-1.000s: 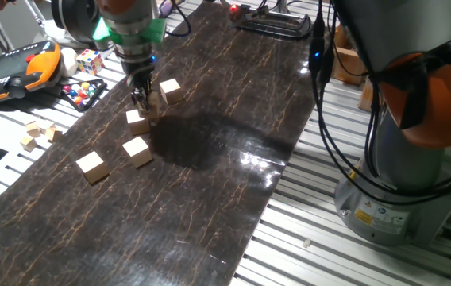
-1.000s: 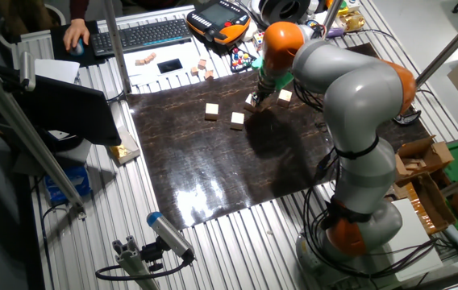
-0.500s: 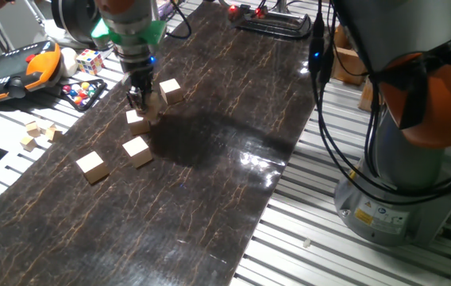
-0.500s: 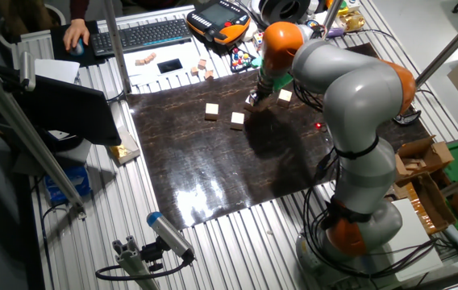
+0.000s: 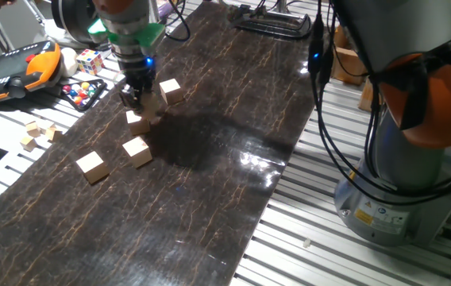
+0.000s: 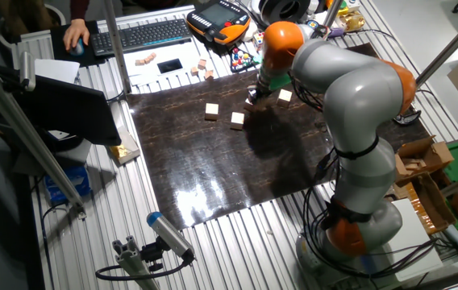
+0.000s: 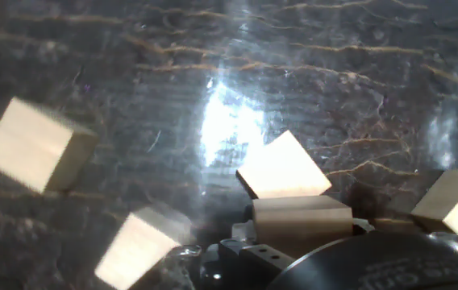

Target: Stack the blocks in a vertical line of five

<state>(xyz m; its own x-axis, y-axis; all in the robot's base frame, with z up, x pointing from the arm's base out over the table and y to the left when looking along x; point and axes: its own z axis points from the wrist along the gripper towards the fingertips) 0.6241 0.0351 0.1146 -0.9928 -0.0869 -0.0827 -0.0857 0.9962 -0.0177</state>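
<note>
My gripper (image 5: 136, 98) hangs just above the dark tabletop at its far left and is shut on one tan block (image 5: 153, 104). In the hand view that block (image 7: 301, 219) sits low in the middle, right against the hand. Almost straight below it lies a second block (image 7: 281, 167) (image 5: 137, 121). Three more blocks rest on the table: one just behind the gripper (image 5: 170, 90) and two nearer the front (image 5: 136, 150) (image 5: 91, 166). In the other fixed view the gripper (image 6: 255, 93) stands between a block (image 6: 285, 96) and two others (image 6: 237, 120) (image 6: 211, 110).
Left of the mat are a multicoloured puzzle cube (image 5: 90, 60), an orange teach pendant (image 5: 19, 67), a tray of coloured balls (image 5: 82, 92) and small wooden bits (image 5: 35, 132). A black clamp (image 5: 273, 21) lies at the far end. The arm's base (image 5: 400, 159) stands right.
The gripper has stayed almost in place with the block still in it. The blocks on the table have not moved.
</note>
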